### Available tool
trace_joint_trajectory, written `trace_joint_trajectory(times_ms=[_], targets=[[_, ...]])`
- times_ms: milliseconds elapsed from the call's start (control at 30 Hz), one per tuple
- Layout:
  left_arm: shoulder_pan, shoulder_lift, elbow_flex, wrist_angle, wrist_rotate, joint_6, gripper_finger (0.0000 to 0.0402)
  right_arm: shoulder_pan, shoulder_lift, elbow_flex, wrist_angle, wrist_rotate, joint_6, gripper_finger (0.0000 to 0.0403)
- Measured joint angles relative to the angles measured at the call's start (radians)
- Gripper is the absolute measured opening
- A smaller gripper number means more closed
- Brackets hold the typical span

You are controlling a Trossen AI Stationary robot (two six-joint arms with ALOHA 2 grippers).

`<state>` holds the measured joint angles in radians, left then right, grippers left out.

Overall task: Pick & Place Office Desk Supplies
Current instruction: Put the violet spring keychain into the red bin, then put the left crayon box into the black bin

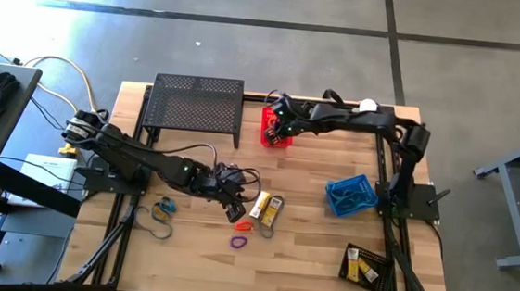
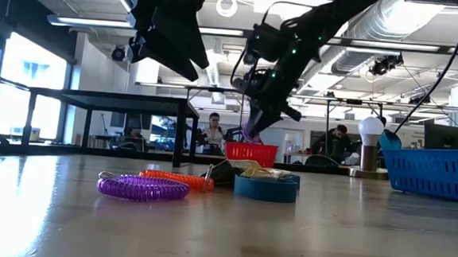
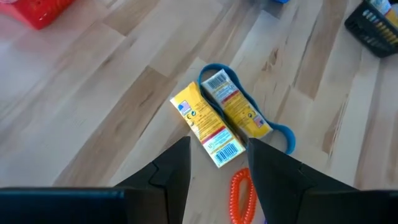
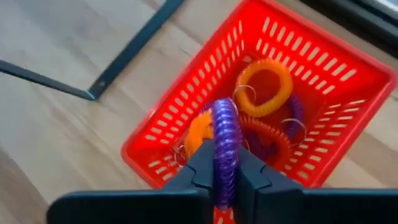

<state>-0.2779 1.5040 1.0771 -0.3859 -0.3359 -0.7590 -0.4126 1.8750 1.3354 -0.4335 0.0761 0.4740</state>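
Observation:
My right gripper (image 4: 225, 163) is shut on a purple coiled loop (image 4: 225, 127) over the red basket (image 4: 186, 134) at the table's far middle (image 1: 276, 128). The basket holds orange and purple coiled loops (image 4: 264, 87). My left gripper (image 3: 217, 171) stands open above two yellow-and-white boxes (image 3: 219, 118), which lie flat side by side on the table, with a blue band (image 3: 283, 134) around the right-hand one. An orange coiled loop (image 3: 242, 199) lies just below its fingers. In the high view the left gripper (image 1: 235, 209) is at the table's middle. My right gripper pinches the purple coiled loop between its two fingers, across the coil (image 4: 224, 177). The fingers slant down from above toward the basket. The loop stands edge-on, sticks out past the fingertips and is lifted clear above the basket's inside (image 2: 253, 132).
A black mesh shelf (image 1: 196, 108) stands at the far left of middle. A blue basket (image 1: 349, 194) sits at the right, a black tray (image 1: 367, 265) with yellow boxes at the near right. Purple (image 1: 238, 241) and orange (image 1: 242, 226) loops and dark bands (image 1: 159, 221) lie near the front.

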Motion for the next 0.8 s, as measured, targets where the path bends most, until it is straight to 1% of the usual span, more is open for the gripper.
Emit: trace_joint_trajectory(times_ms=[133, 300, 400, 467, 567, 667, 800], targets=[[-0.005, 0.0, 0.0, -0.007, 0.0, -0.025, 0.0153, -0.008, 0.016, 0.001, -0.012, 0.004, 0.0, 0.0057], [-0.015, 0.0, 0.0, -0.007, -0.008, -0.027, 0.0153, -0.012, 0.013, 0.001, -0.005, 0.054, -0.007, 0.0128], [-0.016, 0.0, 0.0, -0.007, -0.008, -0.027, 0.0153, -0.015, 0.007, 0.008, -0.007, 0.053, -0.008, 0.0172], [-0.016, 0.0, 0.0, -0.007, -0.008, -0.028, 0.0153, -0.02, -0.01, 0.027, -0.031, 0.033, -0.021, 0.0197], [-0.016, 0.0, 0.0, -0.013, -0.008, -0.027, 0.0153, -0.013, -0.053, 0.076, -0.056, -0.055, -0.099, 0.022], [-0.015, 0.0, 0.0, -0.014, 0.002, -0.04, 0.0153, 0.019, -0.116, 0.108, -0.075, -0.216, -0.22, 0.0227], [-0.015, -0.001, 0.0, -0.029, 0.031, -0.067, 0.0153, 0.073, -0.218, 0.114, -0.092, -0.43, -0.314, 0.0223]])
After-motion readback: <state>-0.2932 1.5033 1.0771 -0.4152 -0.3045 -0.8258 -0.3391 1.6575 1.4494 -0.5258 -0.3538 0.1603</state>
